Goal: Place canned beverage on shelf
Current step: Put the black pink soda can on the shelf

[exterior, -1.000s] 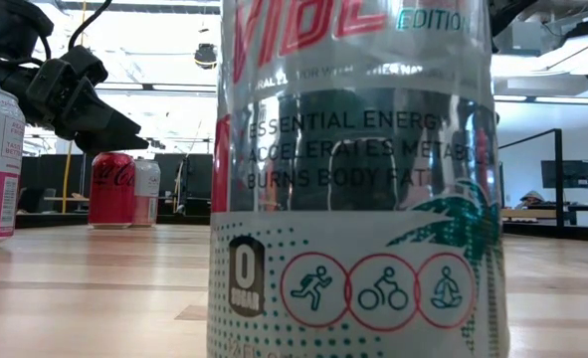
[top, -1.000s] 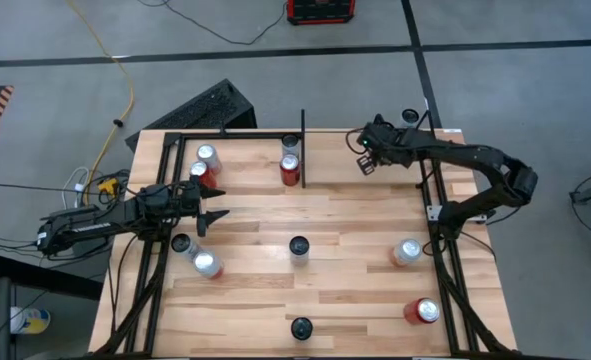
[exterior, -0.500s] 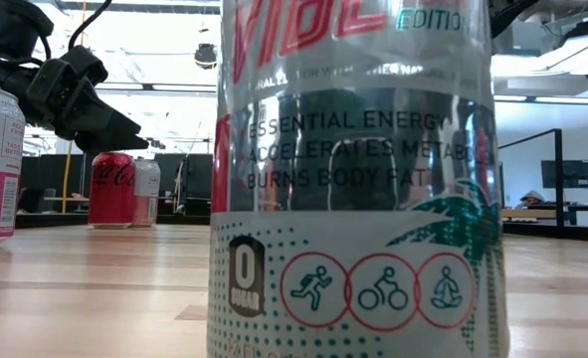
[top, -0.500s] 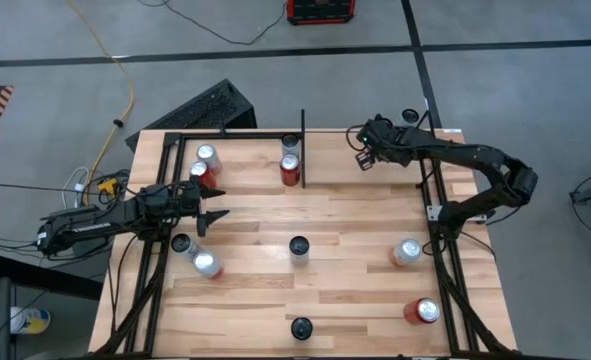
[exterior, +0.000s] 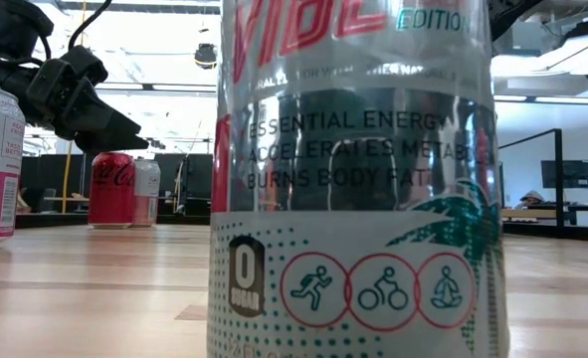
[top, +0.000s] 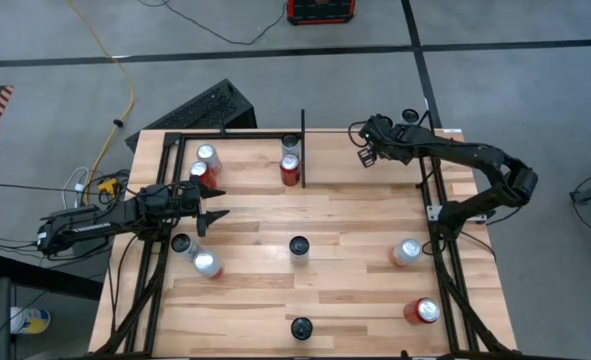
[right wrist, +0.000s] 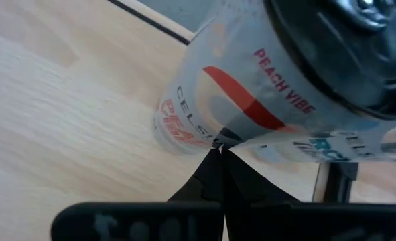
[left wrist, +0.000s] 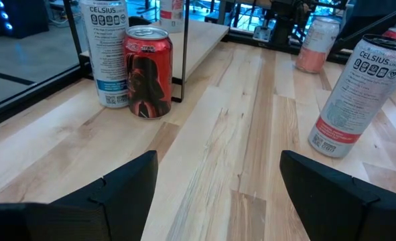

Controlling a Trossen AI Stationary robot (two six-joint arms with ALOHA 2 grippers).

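**Op A:** I'm looking at the right gripper (top: 366, 156) over the far right part of the shelf (top: 250, 160), and in its wrist view its fingers (right wrist: 214, 175) are pressing together with nothing between them. Where is the can sitting?

**Op B:** I'm seeing the Celsius Peach Vibe can (right wrist: 204, 87) just beyond those tips. From above it is standing at the far right corner (top: 411, 116), close to the gripper and not gripped.

**Op A:** I'm checking the left gripper (top: 215, 213) now. It is hanging near the left edge with its fingers spread apart (left wrist: 219, 157), carrying nothing.

**Op B:** Ahead of it I'm reading a white Celsius can (left wrist: 105, 53) touching a red Coca-Cola can (left wrist: 147, 70), both standing upright beside the black divider bar (top: 303, 145). A tall Celsius can (exterior: 353, 179) is filling most of my low view.
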